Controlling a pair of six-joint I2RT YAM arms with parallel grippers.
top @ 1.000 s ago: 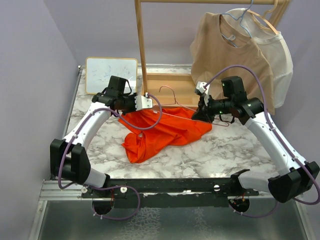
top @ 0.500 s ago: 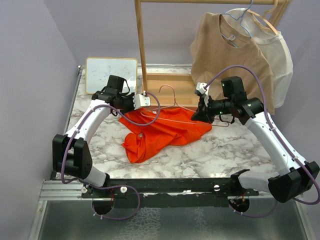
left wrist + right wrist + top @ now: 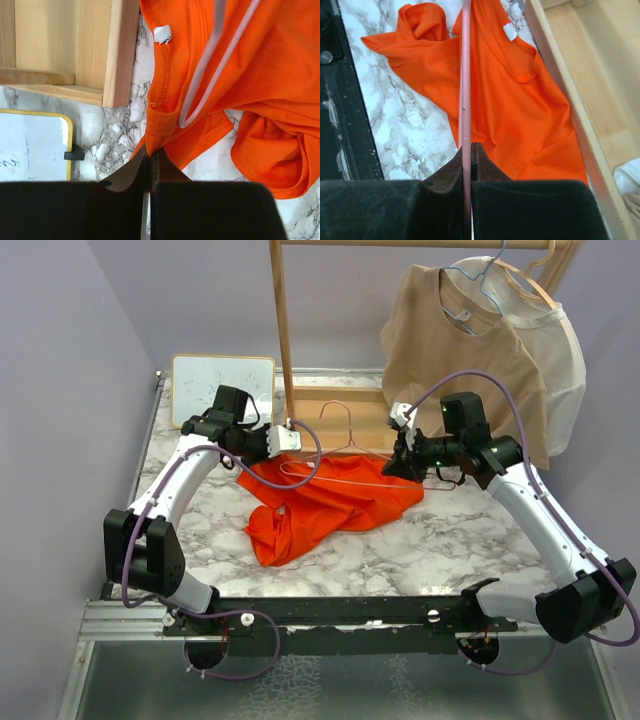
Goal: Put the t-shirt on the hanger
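Left wrist: left gripper (image 3: 150, 159) is pinching the bright orange-red cloth t-shirt (image 3: 270, 85) near the tabletop's (image 3: 120, 125) far edge; right gripper (image 3: 468, 150) is clamping the thin pink wire hanger (image 3: 465, 75)

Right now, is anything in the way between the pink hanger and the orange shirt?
No, nothing I can see. The hanger lies right over the t-shirt. The left gripper pinches the t-shirt; the right gripper pinches the hanger.
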